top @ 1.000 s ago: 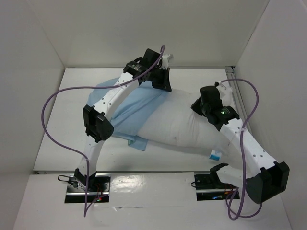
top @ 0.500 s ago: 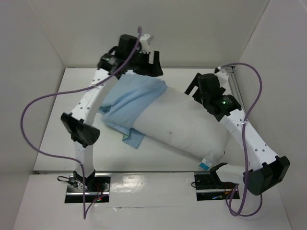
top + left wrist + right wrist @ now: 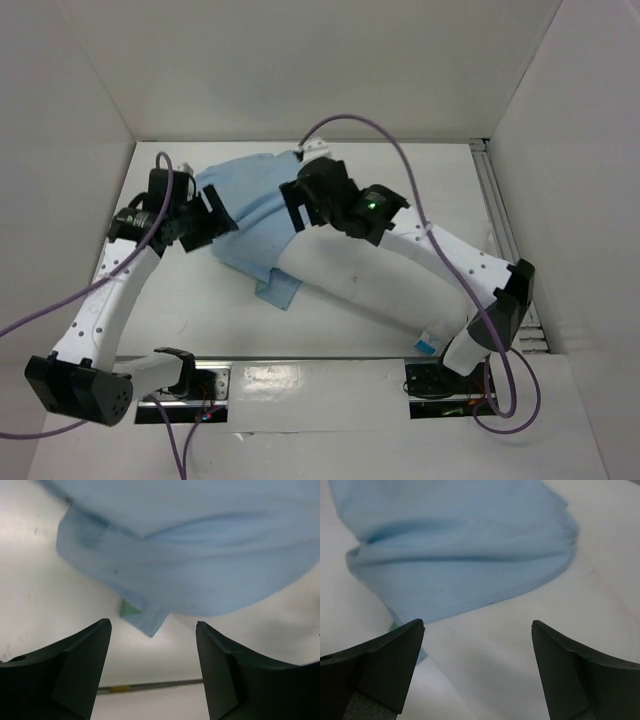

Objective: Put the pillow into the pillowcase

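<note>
The white pillow lies slanted across the table, its blue-and-white label at the near right corner. The light blue pillowcase covers its far left end, with a folded corner lying on the table. My left gripper is open at the pillowcase's left edge. In the left wrist view the pillowcase fills the top, ahead of the empty left gripper. My right gripper is open over the pillowcase mouth. In the right wrist view it hangs empty above the pillow, with the pillowcase beyond.
White walls enclose the table on the left, back and right. A metal rail runs along the right edge. Purple cables loop above the arms. The arm bases stand at the near edge.
Both grippers opened and let go. The left arm swung down to the pillowcase's left side; the right arm swung left across the pillow. The pillow settled lower with the cloth still over its far end.
</note>
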